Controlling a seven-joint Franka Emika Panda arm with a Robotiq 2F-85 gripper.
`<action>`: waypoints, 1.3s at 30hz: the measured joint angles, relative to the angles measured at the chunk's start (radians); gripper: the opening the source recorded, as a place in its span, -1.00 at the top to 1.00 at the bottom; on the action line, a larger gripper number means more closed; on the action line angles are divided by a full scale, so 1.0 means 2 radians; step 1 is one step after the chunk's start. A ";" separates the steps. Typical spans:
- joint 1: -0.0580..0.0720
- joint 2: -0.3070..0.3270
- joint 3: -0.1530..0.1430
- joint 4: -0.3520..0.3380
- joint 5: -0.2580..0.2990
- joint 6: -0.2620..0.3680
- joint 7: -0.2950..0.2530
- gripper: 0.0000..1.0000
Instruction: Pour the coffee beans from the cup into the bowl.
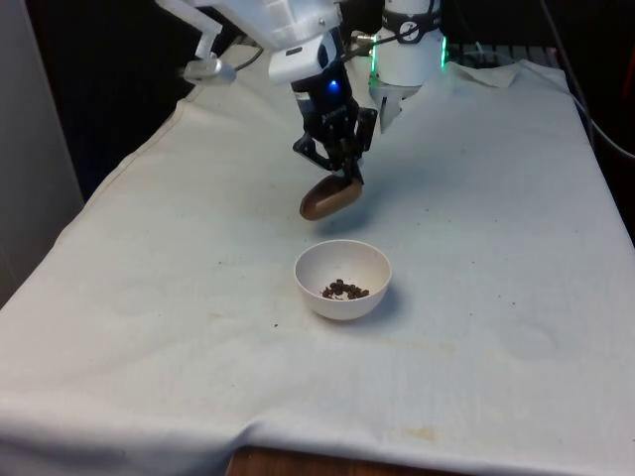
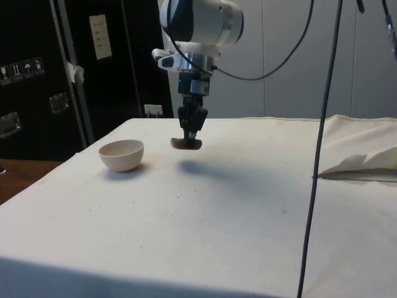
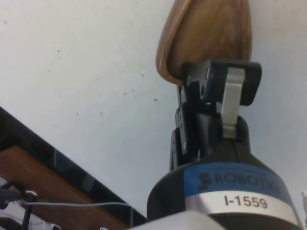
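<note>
Smooth grained wooden cup (image 3: 206,38)

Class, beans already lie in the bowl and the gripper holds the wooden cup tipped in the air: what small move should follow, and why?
Probably turn the cup upright and lower it beside the bowl: the coffee beans are in, and the gripper holds the cup above the cloth.

The cup (image 3: 206,40) is cut off at the wrist picture's edge, so its far end can't be seen. In the side view the bowl (image 2: 121,154) wall hides what is inside. The cup's inside is hidden too.
</note>
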 measured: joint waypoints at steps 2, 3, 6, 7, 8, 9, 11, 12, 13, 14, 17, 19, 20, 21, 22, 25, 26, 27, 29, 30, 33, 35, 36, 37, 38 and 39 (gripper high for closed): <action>0.000 -0.002 0.001 -0.005 -0.002 0.008 -0.002 1.00; 0.000 -0.002 0.002 -0.007 -0.003 0.012 -0.003 1.00; 0.000 -0.006 0.004 -0.016 -0.012 0.026 -0.004 1.00; 0.000 -0.006 0.004 -0.016 -0.012 0.026 -0.004 1.00; 0.000 -0.007 0.004 -0.018 -0.015 0.030 -0.004 1.00; 0.000 -0.008 0.004 -0.021 -0.018 0.033 -0.004 1.00; 0.000 -0.009 0.006 -0.026 -0.021 0.041 -0.004 1.00; 0.000 -0.011 0.007 -0.031 -0.026 0.048 -0.004 1.00; 0.000 -0.012 0.007 -0.033 -0.028 0.051 -0.004 1.00; 0.000 -0.013 0.007 -0.036 -0.031 0.055 -0.004 1.00; 0.000 -0.014 0.008 -0.040 -0.035 0.060 -0.004 1.00; 0.000 -0.016 0.008 -0.045 -0.040 0.065 -0.004 1.00; 0.000 -0.016 0.008 -0.047 -0.042 0.068 -0.004 1.00; 0.000 -0.017 0.009 -0.052 -0.047 0.076 -0.004 1.00; 0.000 -0.018 0.009 -0.054 -0.050 0.079 -0.003 1.00; 0.000 -0.019 0.010 -0.057 -0.052 0.082 -0.003 1.00; 0.000 -0.020 0.010 -0.059 -0.055 0.085 -0.003 1.00; 0.000 -0.021 0.010 -0.062 -0.057 0.088 -0.003 1.00; 0.000 -0.023 0.011 -0.069 -0.063 0.098 -0.003 1.00; 0.000 -0.023 0.011 -0.072 -0.066 0.102 -0.003 1.00; 0.000 -0.024 0.012 -0.076 -0.071 0.107 -0.001 1.00; 0.000 -0.025 0.012 -0.080 -0.076 0.114 -0.001 1.00; 0.000 -0.027 0.013 -0.085 -0.080 0.122 -0.001 1.00; 0.000 -0.027 0.013 -0.087 -0.082 0.124 -0.001 1.00; 0.000 -0.028 0.014 -0.090 -0.084 0.128 -0.001 1.00; 0.000 -0.028 0.014 -0.092 -0.087 0.132 0.000 1.00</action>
